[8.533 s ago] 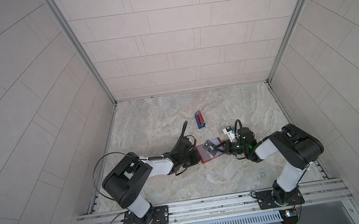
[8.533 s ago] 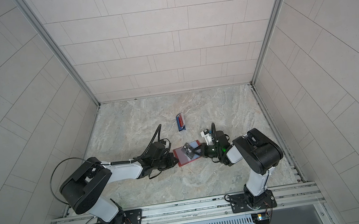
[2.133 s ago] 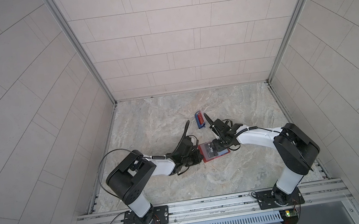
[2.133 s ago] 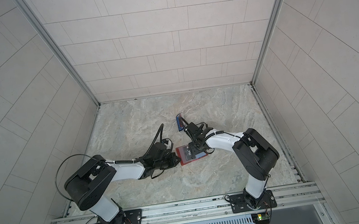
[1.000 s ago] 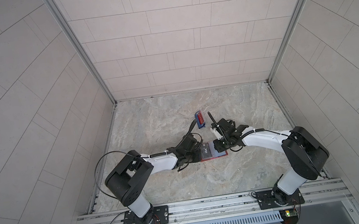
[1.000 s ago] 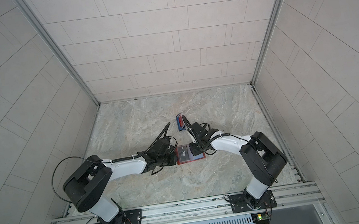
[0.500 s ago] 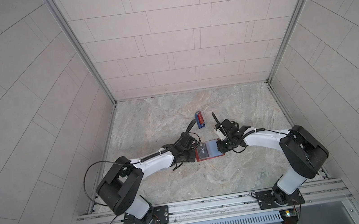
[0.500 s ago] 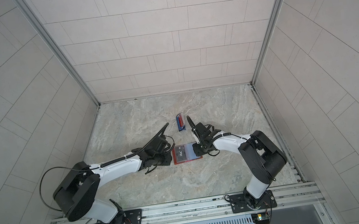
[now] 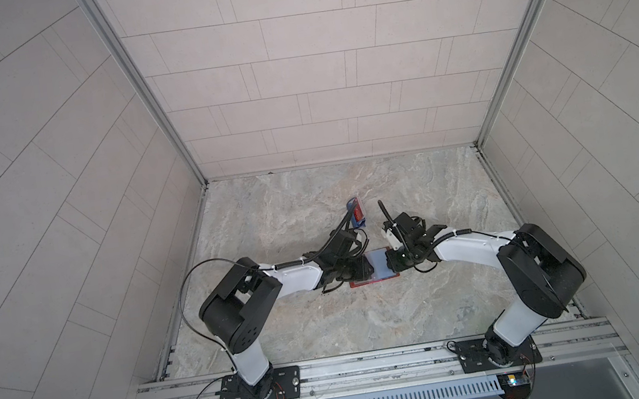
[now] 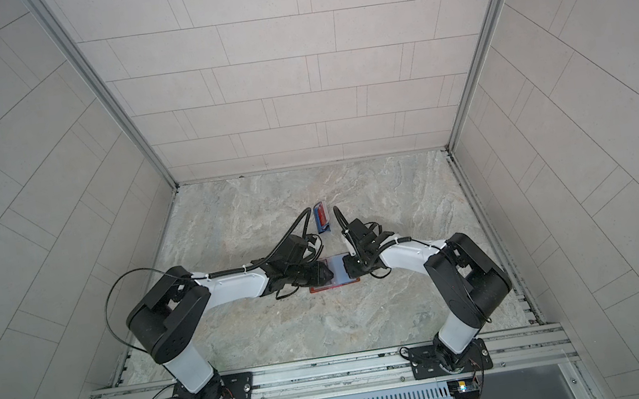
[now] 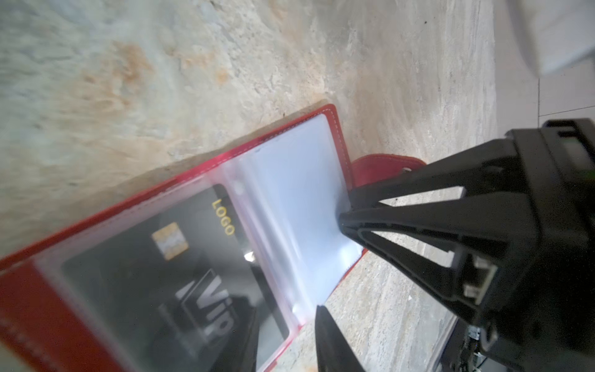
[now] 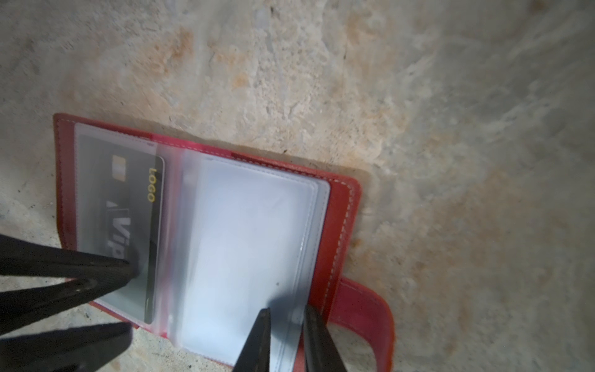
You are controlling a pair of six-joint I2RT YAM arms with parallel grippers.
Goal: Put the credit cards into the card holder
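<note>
Near edge first: the red leather-like bifold card holder lies open and flat on the grey marble table, mid-table between both arms. Its long axis runs left-right and the spine runs near-far. Its red snap tab sticks out toward the right arm.

Change: 2 s back the face seen from above was mostly dark. Now the strip between the grippers is pale blue, and the holder sits squarer to the table front. The left gripper was clamped 1 s ago; now its fingers stand partly apart. 1 finger rests on the sleeve over the black "VIP" plastic card, the other is off the holder's near edge, and nothing is pinched. My read: it has let go and is only pinning that half down.

The black card is inside the sleeve on the left arm's side, long axis near-far and parallel to the spine, so 1 card looks done.

The right gripper is nearly closed, nipping the free edge of the clear plastic sleeves on its half. Can't tell whether that pale page carries a card.

Far side: a small blue stand, well apart from the holder, has the red plastic card upright in it. At least 1 card is left.
</note>
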